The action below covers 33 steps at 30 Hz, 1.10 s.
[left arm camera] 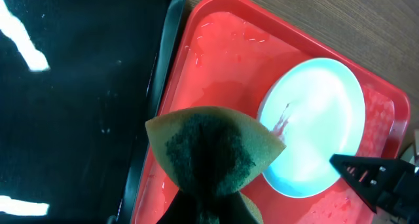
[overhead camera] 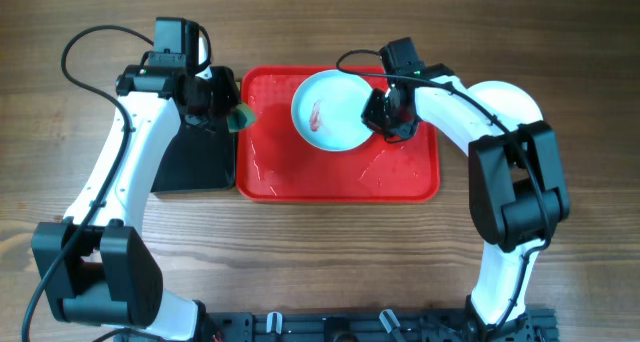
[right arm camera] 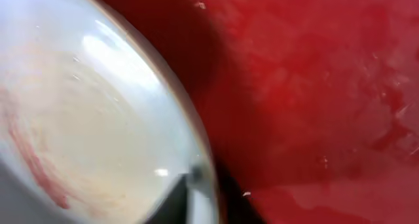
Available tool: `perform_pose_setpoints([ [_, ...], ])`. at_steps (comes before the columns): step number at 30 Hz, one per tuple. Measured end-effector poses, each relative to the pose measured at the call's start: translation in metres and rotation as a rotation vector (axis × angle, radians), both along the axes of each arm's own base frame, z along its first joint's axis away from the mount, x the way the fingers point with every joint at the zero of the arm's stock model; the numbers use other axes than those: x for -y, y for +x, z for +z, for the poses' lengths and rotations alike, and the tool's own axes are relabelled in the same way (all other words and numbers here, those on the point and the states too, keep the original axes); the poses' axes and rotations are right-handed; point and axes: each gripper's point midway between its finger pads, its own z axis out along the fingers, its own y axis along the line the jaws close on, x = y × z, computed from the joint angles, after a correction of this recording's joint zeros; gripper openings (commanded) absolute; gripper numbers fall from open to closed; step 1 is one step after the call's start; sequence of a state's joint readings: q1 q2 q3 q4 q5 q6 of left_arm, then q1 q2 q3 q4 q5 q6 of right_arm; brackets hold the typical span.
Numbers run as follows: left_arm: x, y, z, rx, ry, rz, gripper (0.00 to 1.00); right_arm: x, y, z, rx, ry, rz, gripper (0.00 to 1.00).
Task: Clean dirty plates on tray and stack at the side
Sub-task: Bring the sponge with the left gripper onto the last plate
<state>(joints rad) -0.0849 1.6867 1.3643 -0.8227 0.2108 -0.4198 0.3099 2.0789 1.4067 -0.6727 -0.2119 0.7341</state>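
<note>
Presently, right gripper (overhead camera: pixel 386 112) is partly open at the rim of the smeared plate (overhead camera: pixel 328 107) on the tray (overhead camera: pixel 300 180); left gripper (overhead camera: pixel 229 113) pinches a sponge (overhead camera: pixel 243 116) tight, apparently poised for wiping.

Surface (overhead camera: pixel 320 252): wooden tabletop, mid-brown, grain running left to right, seen bare in front of and on both sides of the trays; a strip of it also shows in the left wrist view (left arm camera: pixel 340 14). Item one: red tray (overhead camera: pixel 300 177), rectangular, rounded corners, raised rim, lying flat near the centre toward the far edge; its floor is glossy with wet patches (left arm camera: pixel 216 60). Item two: black tray (overhead camera: pixel 195 167), rectangular, smaller, lying flat just left of the red tray, its right rim close alongside the red tray's left rim (left arm camera: pixel 65 119). Item three: dark rail (overhead camera: pixel 350 327) along the near edge.
</note>
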Motion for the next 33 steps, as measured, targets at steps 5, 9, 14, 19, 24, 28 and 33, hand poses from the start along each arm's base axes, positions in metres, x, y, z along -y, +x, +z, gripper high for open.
perform_pose_setpoints([
  [5, 0.0, 0.0, 0.0, 0.0, 0.0, 0.0, 0.04, -0.005, 0.012, 0.004, 0.07, 0.009, 0.067, 0.25],
  [9, 0.0, 0.0, 0.0, 0.001, 0.0, 0.0, 0.04, -0.009, 0.015, 0.002, 0.104, 0.011, 0.161, 0.04],
  [14, 0.0, 0.001, 0.0, 0.005, 0.0, 0.0, 0.04, -0.014, 0.011, 0.001, 0.107, 0.033, 0.233, 0.04],
  [19, 0.0, 0.002, 0.001, 0.007, 0.0, -0.001, 0.04, -0.021, -0.004, 0.001, 0.078, 0.076, 0.34, 0.04],
  [24, 0.005, 0.001, 0.0, 0.012, 0.013, -0.041, 0.04, -0.032, -0.01, 0.003, 0.099, 0.108, 0.446, 0.04],
  [28, 0.027, -0.002, -0.012, 0.006, 0.043, -0.157, 0.04, -0.039, -0.014, 0.004, 0.104, 0.116, 0.484, 0.04],
  [33, 0.068, -0.002, -0.045, -0.007, 0.081, -0.346, 0.04, -0.04, -0.014, 0.004, 0.104, 0.116, 0.488, 0.04],
])
